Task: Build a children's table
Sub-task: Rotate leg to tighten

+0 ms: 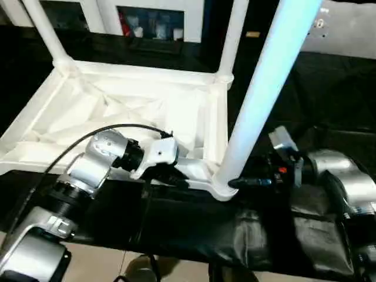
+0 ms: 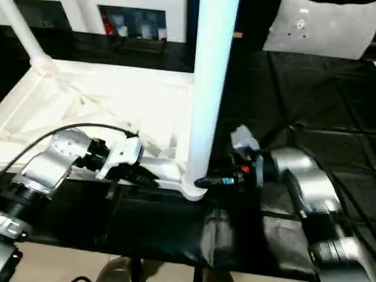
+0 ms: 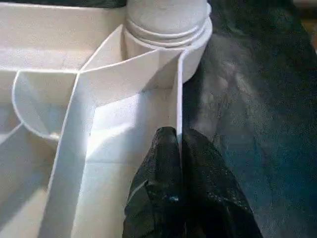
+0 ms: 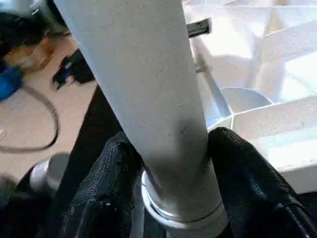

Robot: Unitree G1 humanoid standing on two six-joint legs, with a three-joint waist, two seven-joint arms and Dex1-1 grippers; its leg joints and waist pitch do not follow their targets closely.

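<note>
Tabletop (image 1: 117,111) lies upside down, ribbed underside up, on the surface (image 2: 294,88), a black cloth-covered top, filling the head view from 9 to 12 o'clock. Three legs stand upright in its corner sockets: near leg (image 1: 264,88) in the corner closest to the robot, about centre frame, two far legs (image 1: 44,29) (image 1: 234,35) at 11 and 12 o'clock. Right gripper (image 4: 168,183), at 4 o'clock, is clamped around the near leg's base just above the socket, one finger on each side. Left gripper (image 3: 178,163), at 7 o'clock, is closed, pinching the tabletop's thin edge wall beside that same socket. Black cloth hangs wrinkled over the surface's near edge at 6 o'clock; pale floor (image 1: 88,264) below. White cabinet (image 1: 153,17) with glass doors at 12 o'clock behind the surface. Grey panel (image 2: 320,26) at 1 o'clock.
</note>
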